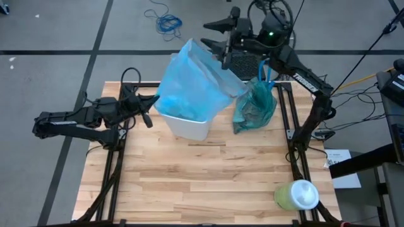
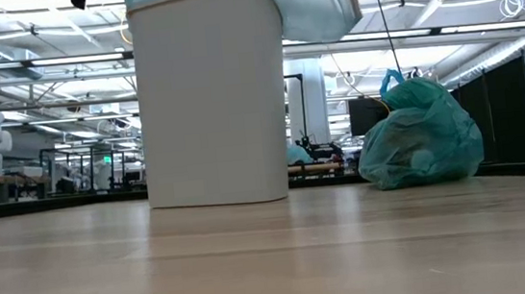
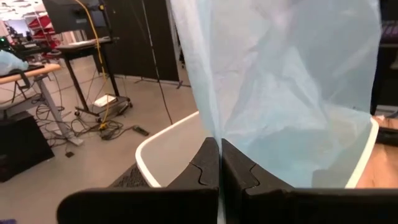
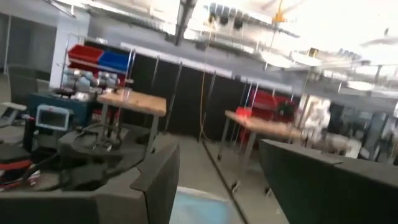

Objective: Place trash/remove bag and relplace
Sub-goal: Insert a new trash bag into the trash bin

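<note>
A white bin [image 1: 184,124] [image 2: 211,94] stands on its base mid-table. A sky-blue bag [image 1: 189,82] [image 3: 292,93] billows over its opening, its lower part inside the bin. My left gripper [image 1: 151,106] [image 3: 219,162] is at the bin's left rim, shut on that bag. The right gripper [image 1: 213,34] [image 4: 217,180] hovers open above the bag's far side, with blue plastic [image 4: 199,208] showing between its fingers, farther off. The full teal bag [image 1: 255,104] [image 2: 421,137] sits on the table right of the bin, its blue handles up. No loose scraps show. My left gripper pinches the sky-blue bag's edge [image 3: 214,127] between its two shut fingers, coming level from the table's left, just above the bin's left rim [image 3: 161,134]. The sheet rises above the fingers and spreads over the bin's opening; one layer or several, I cannot tell.
A pale-green container with a white top [image 1: 297,195] lies near the table's near right corner. A blue cable coil [image 1: 167,22] lies on the floor beyond the far edge. The near half of the wooden table [image 1: 208,183] is otherwise bare.
</note>
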Tool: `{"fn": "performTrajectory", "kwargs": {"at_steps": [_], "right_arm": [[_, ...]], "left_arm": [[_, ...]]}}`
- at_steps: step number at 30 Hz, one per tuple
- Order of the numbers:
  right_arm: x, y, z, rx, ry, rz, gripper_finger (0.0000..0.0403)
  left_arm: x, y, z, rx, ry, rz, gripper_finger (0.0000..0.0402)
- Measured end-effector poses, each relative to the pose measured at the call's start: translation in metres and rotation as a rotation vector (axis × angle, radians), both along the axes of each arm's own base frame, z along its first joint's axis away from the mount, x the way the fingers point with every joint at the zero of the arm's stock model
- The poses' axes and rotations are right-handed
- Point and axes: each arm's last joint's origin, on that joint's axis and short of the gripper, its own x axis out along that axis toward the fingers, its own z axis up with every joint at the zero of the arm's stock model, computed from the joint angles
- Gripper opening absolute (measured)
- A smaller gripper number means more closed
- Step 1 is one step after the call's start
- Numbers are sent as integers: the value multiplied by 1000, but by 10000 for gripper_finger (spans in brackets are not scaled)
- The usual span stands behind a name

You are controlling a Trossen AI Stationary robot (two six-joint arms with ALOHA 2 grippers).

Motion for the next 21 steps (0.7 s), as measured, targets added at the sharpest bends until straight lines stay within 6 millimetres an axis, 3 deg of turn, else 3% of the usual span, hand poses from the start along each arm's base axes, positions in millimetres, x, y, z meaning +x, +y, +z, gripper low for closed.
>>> {"fn": "performTrajectory", "kwargs": {"at_steps": [11,21], "right_arm": [[-43,37,-11,244,355,43,213],[-15,29,-52,494,583,-19,213]], "left_arm": [[0,0,0,0,-1,0,0],[0,0,0,-1,1,-13,0]]}}
